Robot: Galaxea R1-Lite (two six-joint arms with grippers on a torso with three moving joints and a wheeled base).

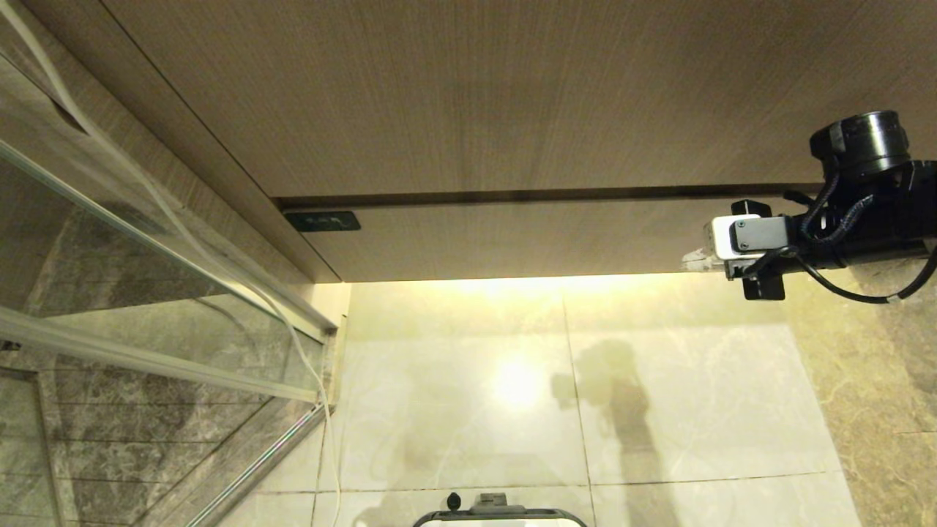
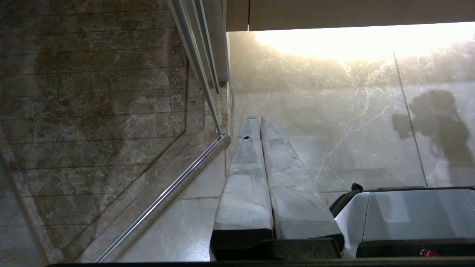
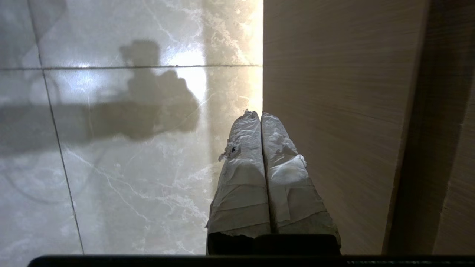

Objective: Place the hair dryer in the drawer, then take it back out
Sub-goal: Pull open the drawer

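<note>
**tilefan:** Down by the vanity, the right tool (image 1: 695, 258) is parked sideways at the right end of the drawer (image 1: 512, 238), the low front with the little dark label (image 1: 323, 221) on its left end. Its taped fingers (image 3: 245, 163) are pressed flat together with nothing between them, tips just beside the wood. That drawer looks fully shut to me.

**benchwarmer:** Where's the hair dryer though?

**tilefan:** No sign of it anywhere I can look. Just the shiny floor (image 1: 454, 395), the glass shower door (image 1: 146, 293) off to the left, and the taller cabinet front (image 1: 476, 95) above.

**benchwarmer:** And the left tool (image 2: 259, 122)?

**tilefan:** Hanging low on the left near the shower rail, also closed and empty, doing nothing.

**benchwarmer:** So what goes sideways?

**tilefan:** My guess: there's no handle, only that thin dark gap over the drawer. Closed taped tips could skid off the smooth front or scrape it instead of catching an edge. Or catch the taller front by mistake.
</note>
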